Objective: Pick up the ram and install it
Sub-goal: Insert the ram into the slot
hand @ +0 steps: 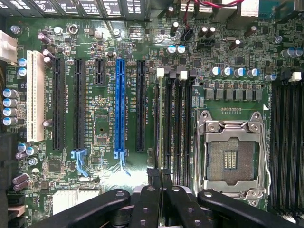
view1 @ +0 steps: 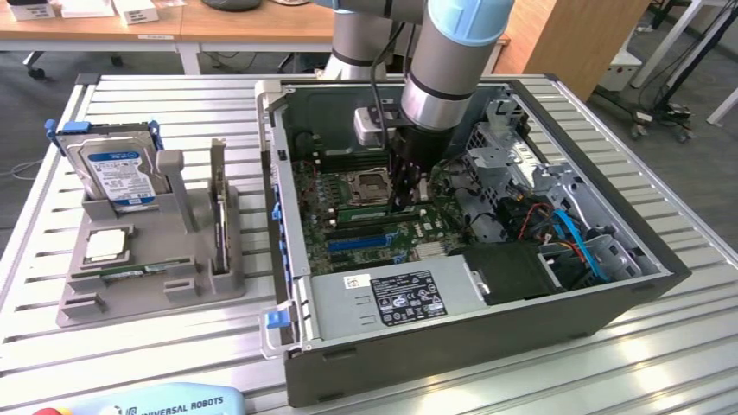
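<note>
Since the ram (hand: 161, 118) must drop straight into the mem slots (hand: 179, 128), the hand (hand: 160, 179) is clamped on it, edge-on (beside CPU socket (hand: 231, 154)).

Robotics lab — a Universal Robots arm (view1: 455, 69) reaches into an opened desktop computer case (view1: 461, 354) on a slotted aluminium workbench (view1: 69, 346), beside a grey parts fixture (view1: 150, 298); wooden desks (view1: 242, 30) and trailing cables (view1: 663, 108) stand behind.
</note>
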Action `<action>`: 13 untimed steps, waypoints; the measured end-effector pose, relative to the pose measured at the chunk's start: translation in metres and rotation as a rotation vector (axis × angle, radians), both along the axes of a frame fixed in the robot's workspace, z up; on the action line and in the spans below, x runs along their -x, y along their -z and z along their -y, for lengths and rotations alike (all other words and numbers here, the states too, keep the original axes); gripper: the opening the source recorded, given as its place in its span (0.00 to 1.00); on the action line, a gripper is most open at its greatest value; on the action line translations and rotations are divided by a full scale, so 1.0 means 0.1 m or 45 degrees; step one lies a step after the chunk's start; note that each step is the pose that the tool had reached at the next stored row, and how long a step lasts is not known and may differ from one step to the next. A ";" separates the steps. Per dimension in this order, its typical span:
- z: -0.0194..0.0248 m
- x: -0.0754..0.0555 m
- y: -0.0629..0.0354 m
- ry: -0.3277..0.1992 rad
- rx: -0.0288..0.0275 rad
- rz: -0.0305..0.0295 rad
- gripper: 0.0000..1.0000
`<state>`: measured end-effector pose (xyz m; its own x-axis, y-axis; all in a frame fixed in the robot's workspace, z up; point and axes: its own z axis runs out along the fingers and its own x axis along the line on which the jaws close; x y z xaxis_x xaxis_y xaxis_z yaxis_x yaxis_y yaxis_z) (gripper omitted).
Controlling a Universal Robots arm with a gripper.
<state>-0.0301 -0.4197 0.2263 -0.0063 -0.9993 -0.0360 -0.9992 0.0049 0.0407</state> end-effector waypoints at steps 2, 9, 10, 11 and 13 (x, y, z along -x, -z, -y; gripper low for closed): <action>0.000 0.00 0.001 0.000 -0.0002 0.0001 0.12; 0.000 0.00 0.015 0.000 0.0000 0.0000 0.12; 0.000 0.00 0.015 0.000 0.0001 0.0000 0.12; 0.000 0.00 0.016 0.000 0.0000 0.0000 0.12; 0.000 0.00 0.016 0.000 -0.0002 0.0000 0.12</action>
